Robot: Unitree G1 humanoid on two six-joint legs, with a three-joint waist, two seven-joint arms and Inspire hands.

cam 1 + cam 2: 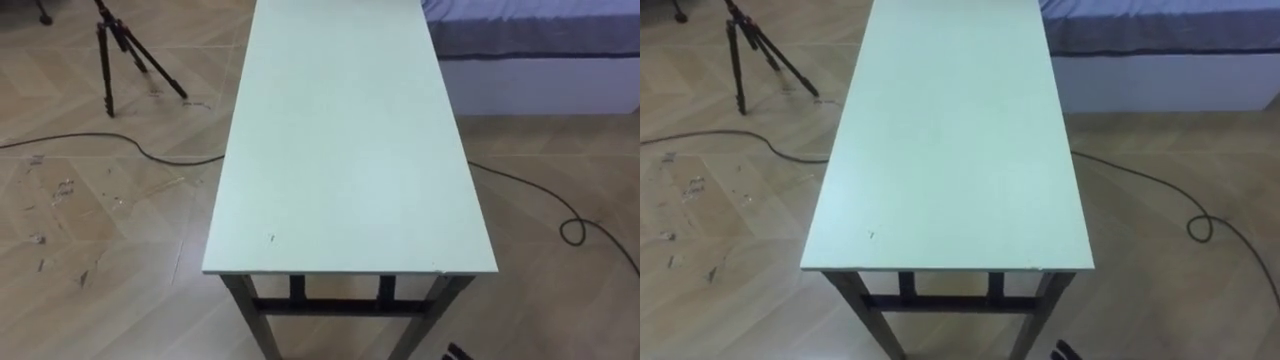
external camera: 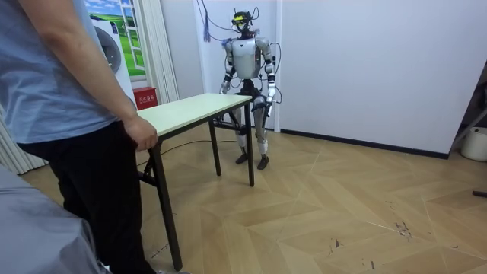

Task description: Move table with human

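table | person's hand on far end | left hand, right hand: both open | floor open

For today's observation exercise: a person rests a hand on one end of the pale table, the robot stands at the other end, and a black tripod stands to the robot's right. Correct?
No: the tripod stands to the robot's left of the table, as the left eye view shows. The person's hand on one end and the robot at the other are right.
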